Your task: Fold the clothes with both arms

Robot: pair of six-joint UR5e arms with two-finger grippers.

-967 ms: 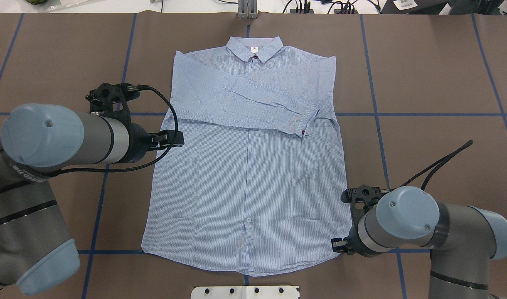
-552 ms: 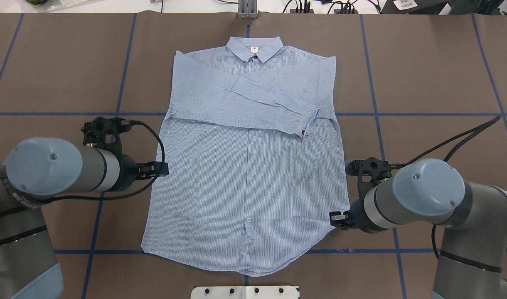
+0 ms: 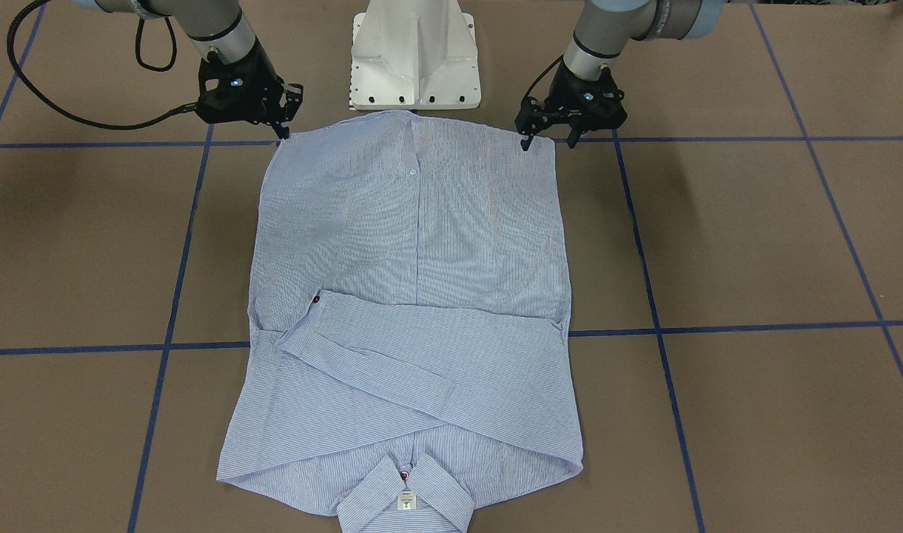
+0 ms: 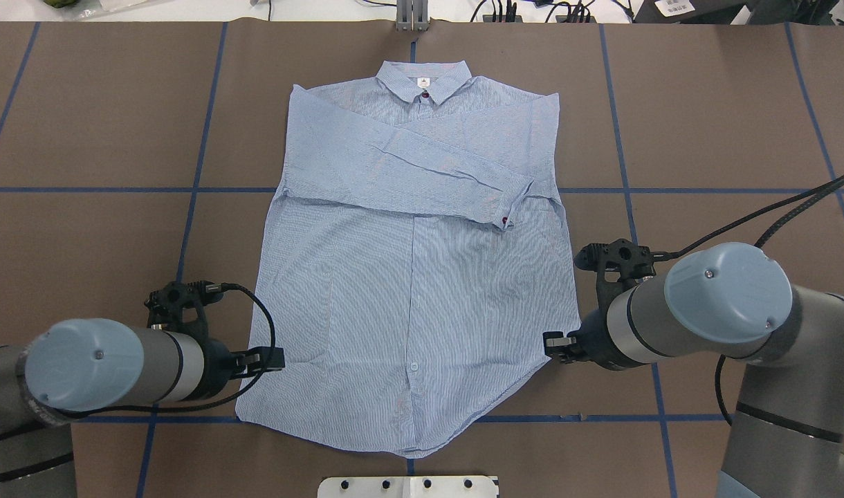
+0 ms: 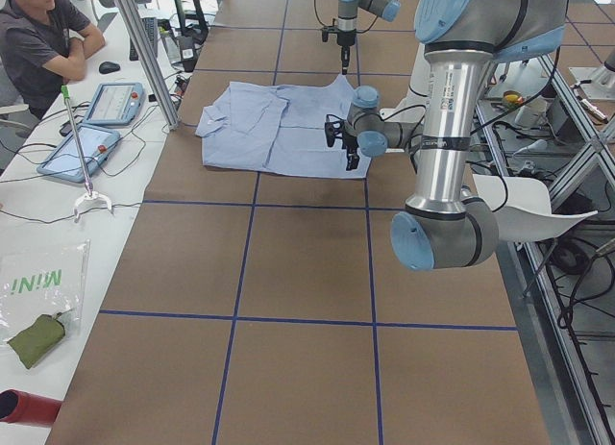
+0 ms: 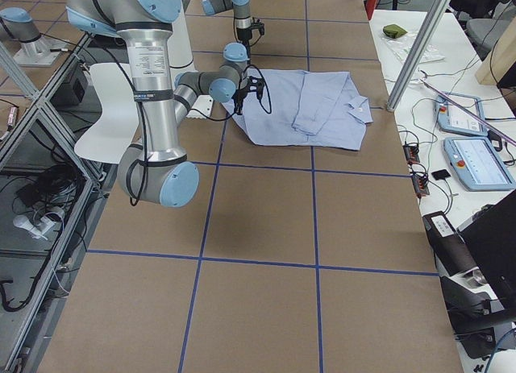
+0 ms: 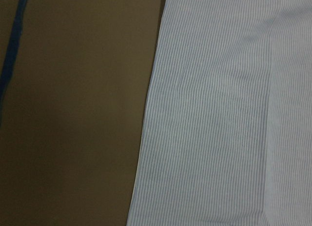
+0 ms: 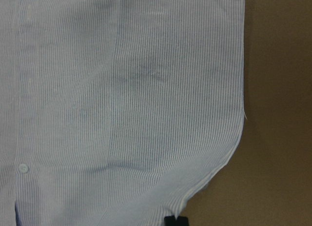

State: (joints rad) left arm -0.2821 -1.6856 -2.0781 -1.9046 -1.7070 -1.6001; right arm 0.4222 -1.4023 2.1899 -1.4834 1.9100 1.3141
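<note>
Left pincer (image 3: 547, 141) spread open, right pincer (image 3: 286, 122) shut | both at shirt (image 3: 414, 222) hem corners | likely placed to fold hem toward collar (image 3: 405, 492)

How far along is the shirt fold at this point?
Done: the sleeves lie folded across the chest of the shirt. In hand: the left gripper and the right gripper sit at the ends of the hem, whose right corner is held up by the right gripper. Left: probably folding the hem up toward the collar.

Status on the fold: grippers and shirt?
Left gripper open at hem corner; right gripper at other corner, jaws shut. Shirt flat, sleeves folded in, only right hem corner lifted. No obstruction seen.
</note>
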